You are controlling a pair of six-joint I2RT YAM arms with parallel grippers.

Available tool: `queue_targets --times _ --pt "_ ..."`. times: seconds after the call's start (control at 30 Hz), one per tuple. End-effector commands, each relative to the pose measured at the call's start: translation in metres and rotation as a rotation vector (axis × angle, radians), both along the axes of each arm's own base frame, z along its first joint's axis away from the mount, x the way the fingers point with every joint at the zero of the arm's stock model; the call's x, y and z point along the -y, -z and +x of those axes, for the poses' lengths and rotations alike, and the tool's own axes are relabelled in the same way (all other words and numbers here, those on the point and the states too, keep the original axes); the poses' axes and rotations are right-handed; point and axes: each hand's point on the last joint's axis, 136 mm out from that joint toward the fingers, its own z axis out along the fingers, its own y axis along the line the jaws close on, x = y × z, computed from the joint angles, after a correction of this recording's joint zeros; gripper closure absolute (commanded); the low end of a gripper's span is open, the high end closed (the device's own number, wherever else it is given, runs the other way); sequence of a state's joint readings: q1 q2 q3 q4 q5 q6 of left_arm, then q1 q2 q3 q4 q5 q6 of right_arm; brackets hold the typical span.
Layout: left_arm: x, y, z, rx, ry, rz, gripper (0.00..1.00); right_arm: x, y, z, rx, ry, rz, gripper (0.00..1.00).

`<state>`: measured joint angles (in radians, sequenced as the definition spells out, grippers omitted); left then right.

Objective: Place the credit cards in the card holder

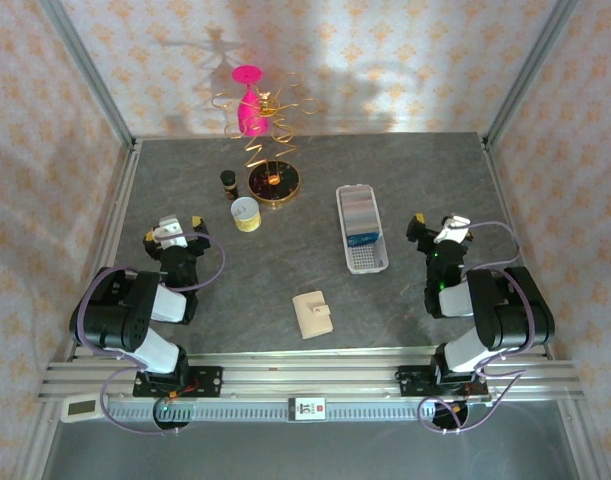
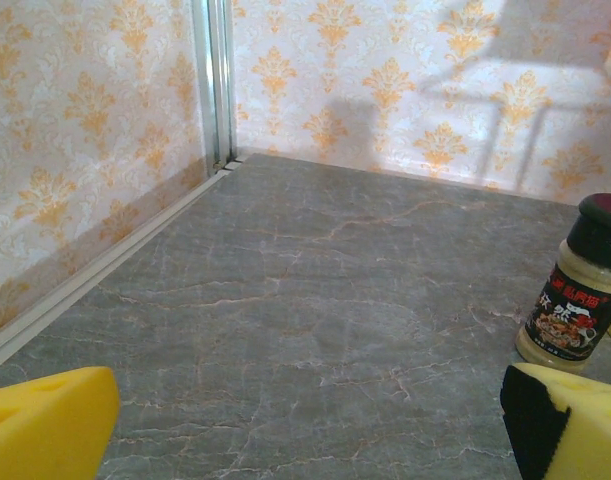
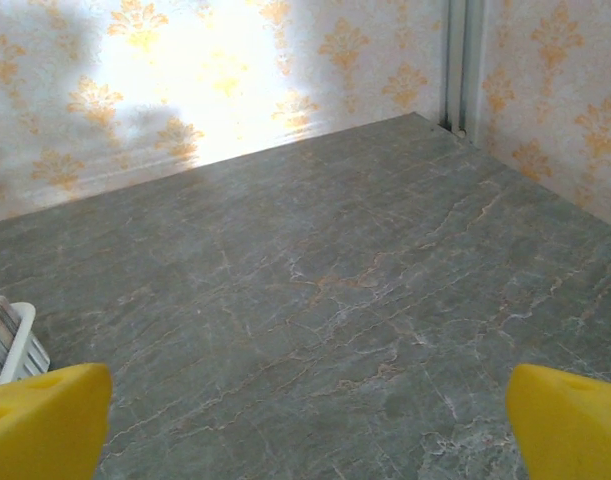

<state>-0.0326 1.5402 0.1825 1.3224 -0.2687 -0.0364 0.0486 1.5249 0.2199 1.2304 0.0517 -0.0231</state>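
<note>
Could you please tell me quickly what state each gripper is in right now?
The left gripper: open, holding nothing.
The right gripper: open, holding nothing.

My yellow fingertips [image 2: 45, 425] stand wide apart above the grey marbled table [image 2: 315, 300], a dark-capped seasoning jar [image 2: 575, 300] near my left gripper.

We've got a plastic basket [image 1: 368, 261]: a long white tray lying flat right of centre on the table [image 1: 235, 290], long axis near-to-far. The credit cards [image 1: 360, 216] sit inside its far part, pale grey with a blue one nearest. The dotted base is bare at the near end.
</note>
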Motion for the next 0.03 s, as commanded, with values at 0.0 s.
queue_targets --times 0.0 --pt "0.0004 -0.0144 0.004 0.064 0.005 -0.018 0.0 -0.0018 -0.0065 0.0036 0.017 -0.02 -0.01 0.0"
